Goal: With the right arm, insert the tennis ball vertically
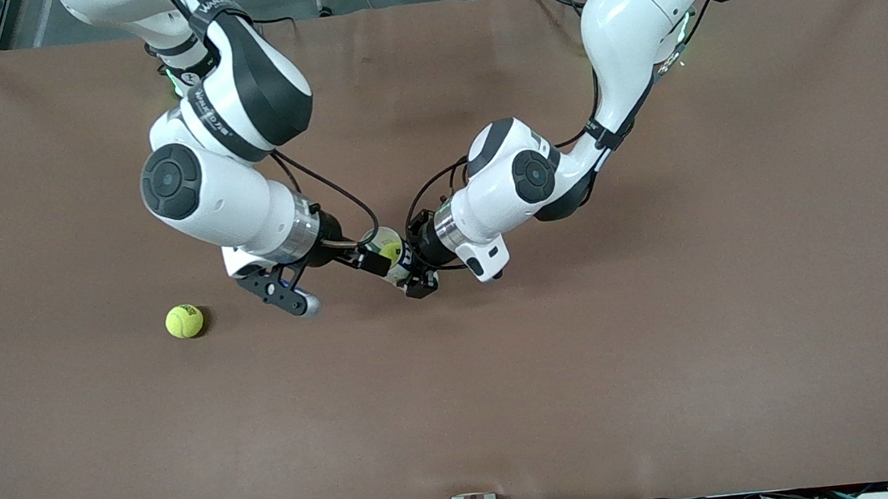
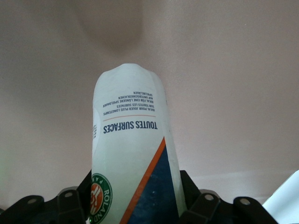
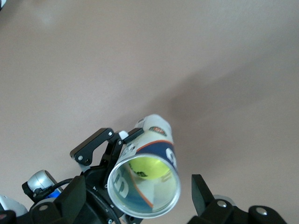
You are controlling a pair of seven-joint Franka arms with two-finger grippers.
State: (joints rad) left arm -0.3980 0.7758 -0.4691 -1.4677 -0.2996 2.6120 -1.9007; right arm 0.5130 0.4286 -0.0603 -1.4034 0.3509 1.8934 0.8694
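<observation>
A clear tennis ball can (image 1: 399,263) with a blue and orange label is held above the table's middle, with my left gripper (image 1: 413,278) shut on its body. In the left wrist view the can (image 2: 133,140) fills the gap between the fingers (image 2: 192,198). A yellow tennis ball (image 3: 148,168) lies inside the can (image 3: 161,140), seen through its open mouth. My right gripper (image 3: 138,184) stands open right at that mouth, one finger (image 3: 202,191) on each side, holding nothing. The same ball (image 1: 390,250) shows in the front view beside the right gripper (image 1: 370,258).
A second yellow tennis ball (image 1: 184,321) lies on the brown table (image 1: 665,342), toward the right arm's end and a little nearer the front camera than the can. Both arms lean in over the table's middle.
</observation>
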